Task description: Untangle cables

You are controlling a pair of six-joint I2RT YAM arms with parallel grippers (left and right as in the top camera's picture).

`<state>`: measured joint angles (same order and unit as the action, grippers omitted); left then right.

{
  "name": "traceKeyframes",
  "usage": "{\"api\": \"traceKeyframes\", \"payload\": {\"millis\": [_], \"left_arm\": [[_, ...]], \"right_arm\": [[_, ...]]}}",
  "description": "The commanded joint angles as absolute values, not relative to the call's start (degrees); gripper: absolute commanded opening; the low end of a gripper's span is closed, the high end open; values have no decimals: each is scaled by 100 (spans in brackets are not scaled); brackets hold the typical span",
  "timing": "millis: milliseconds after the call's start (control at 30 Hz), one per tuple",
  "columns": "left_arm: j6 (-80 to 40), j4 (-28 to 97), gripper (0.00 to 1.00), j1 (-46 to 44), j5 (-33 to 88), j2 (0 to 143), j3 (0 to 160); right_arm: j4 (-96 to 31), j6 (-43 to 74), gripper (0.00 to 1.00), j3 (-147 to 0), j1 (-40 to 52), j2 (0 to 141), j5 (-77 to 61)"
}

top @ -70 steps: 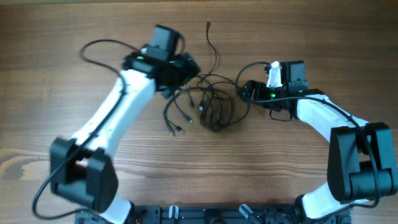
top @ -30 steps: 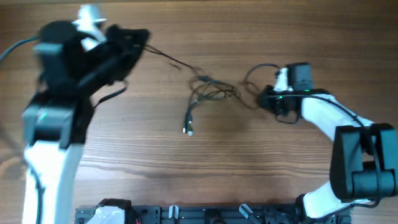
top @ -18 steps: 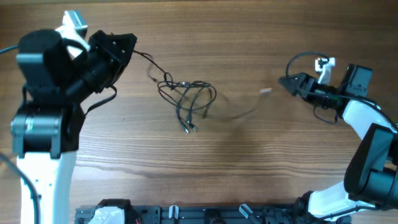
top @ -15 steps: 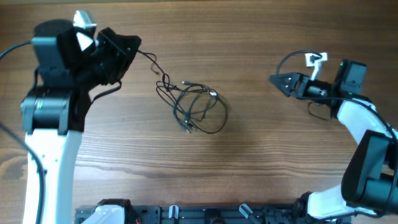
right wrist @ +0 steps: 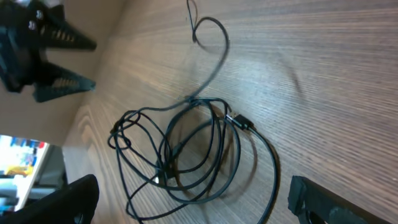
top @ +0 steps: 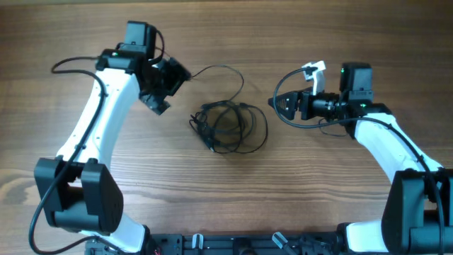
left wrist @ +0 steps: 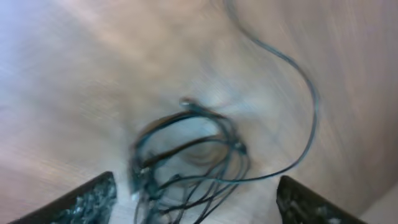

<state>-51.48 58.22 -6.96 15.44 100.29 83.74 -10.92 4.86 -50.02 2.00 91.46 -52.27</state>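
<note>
On the surface (top: 318,205), the cables (top: 228,127) lie tangled; left pincer (top: 168,88) and right pincer (top: 277,106) flank them, both released.

A wooden table (top: 226,195) filled the whole overhead view. It was mid-brown, with grain running left to right and darker swirls towards the lower left. The light was soft and even, and shadows were faint. A dark rail (top: 212,245) ran along the near edge. In the right wrist view the table's edge slanted across the lower left corner. Beyond it lay a bright patch (right wrist: 22,158) of white, blue and yellow, too blurred to identify. The left wrist view was smeared, the wood pale with a bluish cast at upper left.
</note>
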Motion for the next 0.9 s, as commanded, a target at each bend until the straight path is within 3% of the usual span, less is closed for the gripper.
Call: {"api": "traceKeyframes", "payload": {"millis": [0, 100, 267, 333, 633, 700, 733, 767, 800, 867], "left_arm": [[-5153, 6696, 69, -519, 1245, 10020, 8401], [-5804, 6748, 60, -534, 1452, 10022, 8007], [-6412, 5172, 60, -534, 2672, 10022, 6414], [-6943, 4486, 75, -534, 2899, 10022, 5861], [-7419, 3854, 78, -425, 2825, 10022, 5614], [-7376, 3911, 79, -165, 2893, 10020, 5614], [-7376, 3935, 79, -78, 2893, 10020, 5614], [-7376, 3942, 79, -5, 2895, 10020, 5614], [-7373, 3942, 79, 12, 2895, 10020, 5614], [-7373, 3942, 80, 12, 2895, 10020, 5614]], "right_arm": [[-1173, 469, 100, -5041, 390, 9030, -4797], [-1181, 467, 100, -5041, 598, 9030, -4563], [-1459, 294, 100, -5041, 869, 9030, -4407], [-1466, 298, 100, -5041, 869, 9030, -4410], [-1680, 285, 100, -5041, 869, 9032, -4335], [-1778, -484, 100, -5041, 913, 9030, -5223], [-1728, -628, 97, -5041, 954, 9030, -5450], [-1581, -652, 81, -5041, 1100, 9030, -5518], [-1492, -679, 73, -5041, 1258, 9030, -5516], [-1358, -799, 72, -5041, 1863, 9030, -4766]]}}
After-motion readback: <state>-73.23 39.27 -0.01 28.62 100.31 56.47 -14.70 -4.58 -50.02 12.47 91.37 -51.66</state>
